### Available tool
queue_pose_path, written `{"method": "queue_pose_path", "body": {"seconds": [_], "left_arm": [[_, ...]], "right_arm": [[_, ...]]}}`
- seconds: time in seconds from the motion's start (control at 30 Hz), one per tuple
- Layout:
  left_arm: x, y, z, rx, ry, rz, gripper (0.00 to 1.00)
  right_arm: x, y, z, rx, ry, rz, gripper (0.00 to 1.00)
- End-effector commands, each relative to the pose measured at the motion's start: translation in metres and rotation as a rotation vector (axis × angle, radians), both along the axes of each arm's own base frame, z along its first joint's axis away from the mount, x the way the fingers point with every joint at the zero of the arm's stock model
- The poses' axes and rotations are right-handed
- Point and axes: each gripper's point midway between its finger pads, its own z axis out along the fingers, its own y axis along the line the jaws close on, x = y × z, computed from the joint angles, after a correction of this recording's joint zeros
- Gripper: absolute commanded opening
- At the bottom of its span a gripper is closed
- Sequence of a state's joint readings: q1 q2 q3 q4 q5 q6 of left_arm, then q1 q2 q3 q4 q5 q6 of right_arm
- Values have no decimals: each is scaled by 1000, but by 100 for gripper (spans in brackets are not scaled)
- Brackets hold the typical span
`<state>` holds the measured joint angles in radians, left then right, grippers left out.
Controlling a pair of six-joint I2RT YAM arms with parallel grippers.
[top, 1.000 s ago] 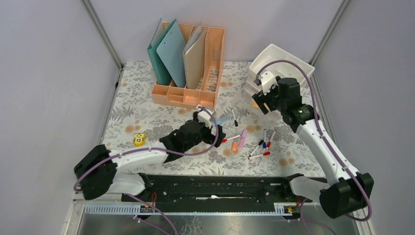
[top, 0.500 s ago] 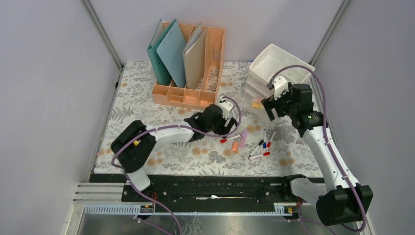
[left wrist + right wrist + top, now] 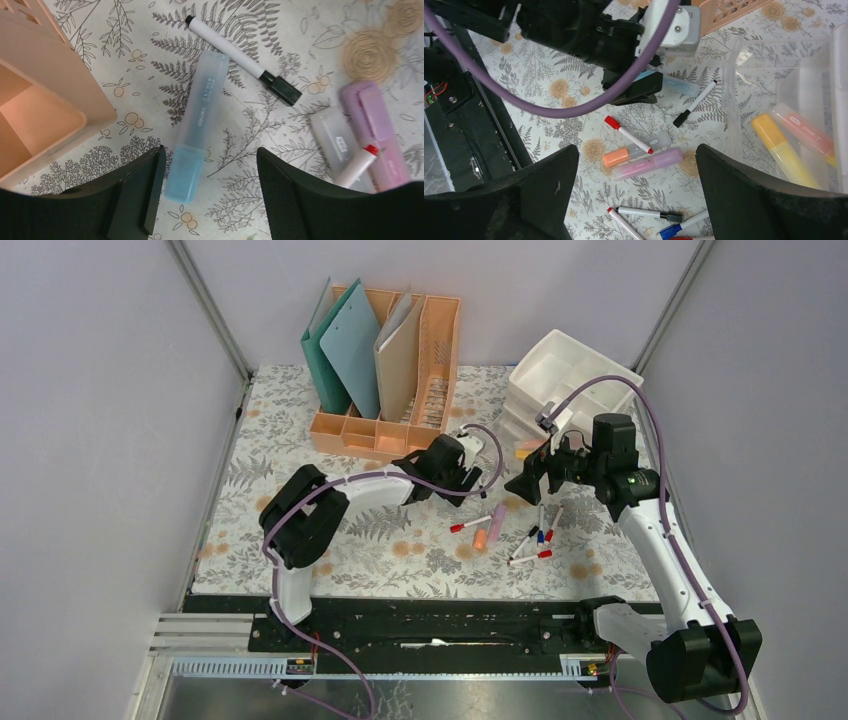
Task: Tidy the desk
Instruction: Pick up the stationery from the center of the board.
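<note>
The desk (image 3: 300, 440) is covered in fern-print cloth. A blue highlighter (image 3: 200, 120) lies on it beside the peach rack. My left gripper (image 3: 210, 185) is open and straddles its blue cap end, which sits close to the left finger without being pinched. In the top view the left gripper (image 3: 462, 480) is low over the cloth. My right gripper (image 3: 636, 157) hangs open above an orange highlighter (image 3: 616, 156), a purple highlighter (image 3: 649, 164) and a red-tipped pen (image 3: 629, 135). In the top view the right gripper (image 3: 522, 485) is empty.
A peach file rack (image 3: 385, 430) with folders stands at the back. A white drawer unit (image 3: 560, 370) is at the back right, with a yellow highlighter (image 3: 781, 152) and a pink one (image 3: 804, 132) in its open drawer. A black-capped marker (image 3: 240, 60) and several pens (image 3: 535, 540) lie loose.
The left arm stretched forward and right to the blue highlighter, and its jaws narrowed. The right gripper swung left and toward the front from the drawer unit to over the pens and opened wider.
</note>
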<state>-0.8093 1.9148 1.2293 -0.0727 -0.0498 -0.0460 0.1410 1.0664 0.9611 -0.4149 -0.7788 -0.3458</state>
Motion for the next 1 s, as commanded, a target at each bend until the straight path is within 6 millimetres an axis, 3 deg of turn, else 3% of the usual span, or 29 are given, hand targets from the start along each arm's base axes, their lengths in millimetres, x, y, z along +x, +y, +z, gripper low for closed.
{"method": "queue_pose_path", "body": {"seconds": [0.0,0.17,0.33,0.57,0.73,0.97], "left_arm": [[13,-3,2,6,2,-21,70],[19,-2,-6,19,25,-21,66],[17,-1,-15,33,58,-23,53],[0,3,-19,-8,113,-4,19],[-15,3,-1,-120,116,17,9],[-39,4,46,-359,72,27,0]], "right_arm": [[-8,5,10,41,-7,35,94],[-8,6,9,42,-4,38,94],[-7,5,8,41,0,35,94],[-8,6,7,45,8,40,94],[-9,7,7,49,11,45,94],[-12,13,6,82,47,72,94]]}}
